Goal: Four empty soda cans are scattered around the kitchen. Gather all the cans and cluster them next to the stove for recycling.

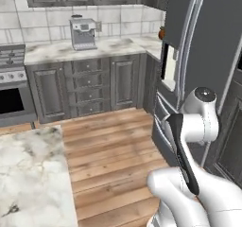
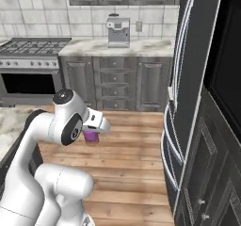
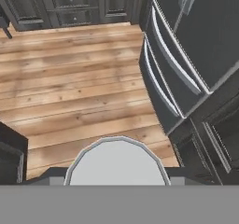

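1. So the robot's parked in the middle of the kitchen, over the wooden floor (image 1: 113, 145), arm folded up close to its own body.

2. The purple soda can (image 2: 91, 136) sits right in the hand (image 2: 96, 126). In the right base view you can see it tucked under the white wrist, and in the hand view the can's pale top (image 3: 116, 162) fills the bottom of the shot between the fingers. So the hand is pinching that can, not spread wide and not pressed fully together.

3. The can looks upright in the grip, long axis running along the hand's pointing direction, which is roughly down at the floor.

4. What matters for the next move: the stove (image 2: 33, 46) is ahead and off to the left of the hand, against the back wall, well apart from where the can is now. The marble worktop (image 2: 141, 46) with the coffee machine (image 2: 117, 31) runs right beside it.

5. The fridge (image 2: 193, 79) stands close on the right, so my guess is the carry has to swing left, away from it.

6. My read: can still needs hauling over and setting down next to the stove. I can't spot any other cans from here.
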You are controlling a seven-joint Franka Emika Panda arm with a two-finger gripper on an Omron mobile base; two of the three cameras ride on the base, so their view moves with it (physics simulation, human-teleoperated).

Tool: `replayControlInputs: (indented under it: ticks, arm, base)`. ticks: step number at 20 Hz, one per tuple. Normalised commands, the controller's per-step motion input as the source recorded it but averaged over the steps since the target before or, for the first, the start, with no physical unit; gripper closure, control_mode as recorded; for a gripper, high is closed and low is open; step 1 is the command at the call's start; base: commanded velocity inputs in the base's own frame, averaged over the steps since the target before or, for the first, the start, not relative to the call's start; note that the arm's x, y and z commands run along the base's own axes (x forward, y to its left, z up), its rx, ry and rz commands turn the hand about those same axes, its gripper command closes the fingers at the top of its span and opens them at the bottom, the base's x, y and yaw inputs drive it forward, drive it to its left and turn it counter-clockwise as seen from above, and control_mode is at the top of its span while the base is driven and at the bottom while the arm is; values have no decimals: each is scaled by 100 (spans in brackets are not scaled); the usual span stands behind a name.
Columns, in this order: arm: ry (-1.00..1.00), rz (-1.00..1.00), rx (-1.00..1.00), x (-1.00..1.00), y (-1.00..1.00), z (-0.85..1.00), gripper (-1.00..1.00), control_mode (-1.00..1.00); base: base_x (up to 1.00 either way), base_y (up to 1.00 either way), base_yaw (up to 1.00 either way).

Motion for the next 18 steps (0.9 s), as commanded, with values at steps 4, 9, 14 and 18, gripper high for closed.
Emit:
replayControlInputs:
  ticks: [4,9,14,18]
  arm:
    - [0,0,0,0,0,0,100,100]
    - [0,0,0,0,0,0,100,100]
    - [0,0,0,0,0,0,100,100]
    - [0,0,0,0,0,0,100,100]
  base:
    - [100,0,0]
    - [100,0,0]
    - [100,0,0]
    - [94,0,0]
